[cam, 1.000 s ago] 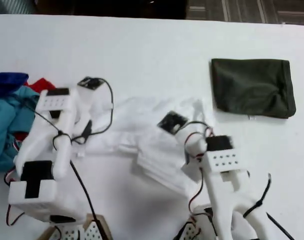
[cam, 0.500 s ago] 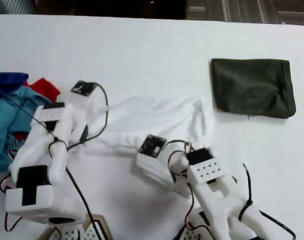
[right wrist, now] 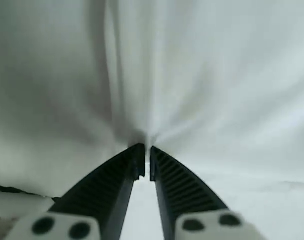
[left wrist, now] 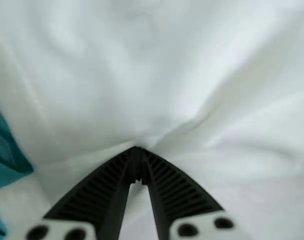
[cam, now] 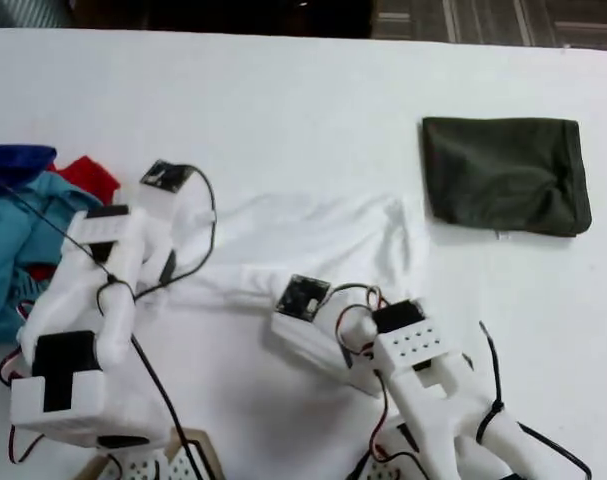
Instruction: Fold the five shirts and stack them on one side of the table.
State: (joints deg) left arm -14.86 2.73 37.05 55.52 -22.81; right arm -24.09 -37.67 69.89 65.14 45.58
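A white shirt [cam: 303, 240] lies spread across the middle of the table. At the shirt's left edge, my left gripper [left wrist: 136, 156] is shut on a fold of its white cloth, at the end of the left arm [cam: 103, 260]. My right gripper [right wrist: 143, 150] is shut on white cloth at the shirt's near edge, where the right arm [cam: 408, 345] stands. A folded dark green shirt [cam: 505, 175] lies at the right. Teal [cam: 13, 250], blue [cam: 13, 160] and red [cam: 88, 178] shirts lie in a loose heap at the left edge.
Black cables loop over both arms [cam: 208, 215]. The white table [cam: 283, 90] runs bare behind the white shirt. The arms' bases stand at the near edge [cam: 153, 462].
My right gripper has pulled toward the near edge and to the left with the white cloth, and the shirt now lies flatter. The left arm shifted slightly toward the near edge and to the left.
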